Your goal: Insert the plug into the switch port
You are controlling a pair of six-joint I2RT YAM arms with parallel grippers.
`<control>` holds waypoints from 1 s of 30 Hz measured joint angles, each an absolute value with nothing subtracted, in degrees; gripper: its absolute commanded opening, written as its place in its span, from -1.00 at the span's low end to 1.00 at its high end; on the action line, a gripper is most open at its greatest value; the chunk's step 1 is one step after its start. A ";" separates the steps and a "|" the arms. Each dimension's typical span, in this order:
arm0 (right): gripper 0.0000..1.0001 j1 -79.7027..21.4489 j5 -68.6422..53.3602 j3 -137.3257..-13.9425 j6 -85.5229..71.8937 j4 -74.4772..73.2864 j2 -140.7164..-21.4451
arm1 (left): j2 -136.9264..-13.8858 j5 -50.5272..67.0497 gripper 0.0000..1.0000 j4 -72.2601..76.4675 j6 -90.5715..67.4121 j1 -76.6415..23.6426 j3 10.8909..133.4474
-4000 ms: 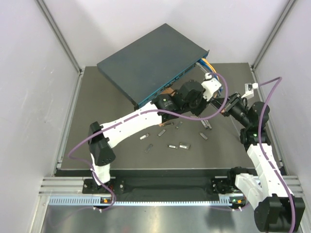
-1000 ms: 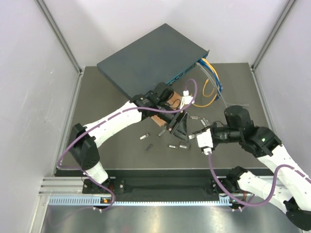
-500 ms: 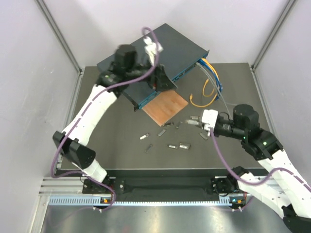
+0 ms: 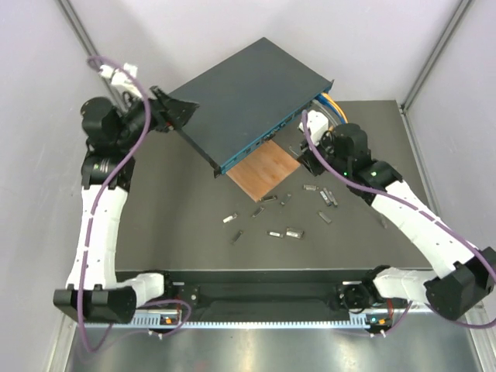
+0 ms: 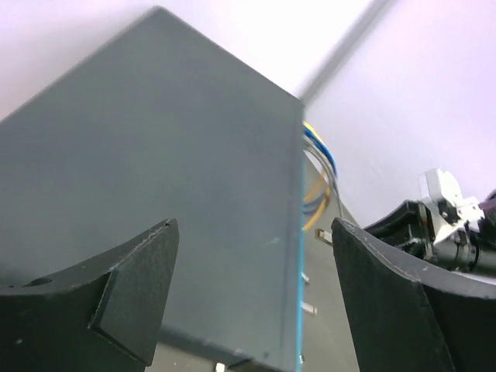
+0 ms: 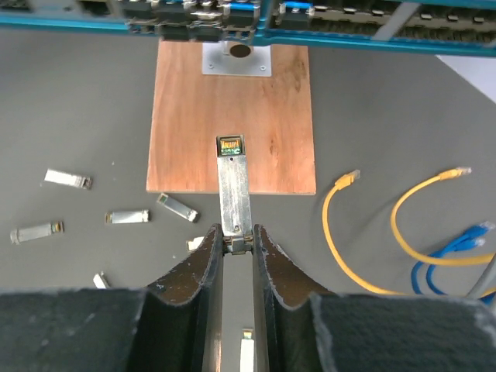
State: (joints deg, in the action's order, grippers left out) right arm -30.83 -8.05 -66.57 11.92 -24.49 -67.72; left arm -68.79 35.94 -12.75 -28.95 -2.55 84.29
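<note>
The switch (image 4: 244,93) is a flat dark blue-grey box at the back, tilted, its teal socket face (image 4: 263,133) toward the mat. My right gripper (image 6: 236,236) is shut on the rear end of the plug (image 6: 234,190), a slim silver module. The plug points at the socket row (image 6: 232,15) and hangs short of it, over a brown wooden square (image 6: 232,116). In the top view that gripper (image 4: 308,155) sits near the face's right part. My left gripper (image 4: 174,112) stands open by the switch's left corner, with the box's top (image 5: 170,194) showing between its fingers.
Several loose silver modules (image 4: 283,232) lie scattered on the dark mat in front of the wooden square (image 4: 263,169). Yellow (image 6: 364,232) and blue cables (image 6: 457,248) curl at the switch's right end (image 4: 335,112). White walls close in on three sides.
My left arm swung from the table's middle up and back to the switch's left corner, jaws widening. My right arm carried the plug from the front toward the switch face.
</note>
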 measured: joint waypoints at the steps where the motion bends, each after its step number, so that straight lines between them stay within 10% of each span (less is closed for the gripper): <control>1: -1.00 -30.83 -7.22 -66.83 10.70 -22.98 -68.88 | -67.18 35.79 0.69 -11.94 -30.22 -0.49 82.04; 11: -1.00 -30.59 -4.38 -66.83 4.84 -19.99 -71.57 | -56.27 31.97 0.98 -10.70 -40.51 8.88 64.29; 30: -1.00 -30.63 -3.05 -67.31 4.40 -17.34 -74.39 | -65.30 42.65 0.85 19.31 -69.84 9.69 46.26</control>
State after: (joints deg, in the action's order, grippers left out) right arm -30.63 -3.05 -67.31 4.40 -17.34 -74.39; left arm -65.30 42.65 19.31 -69.84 9.69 46.26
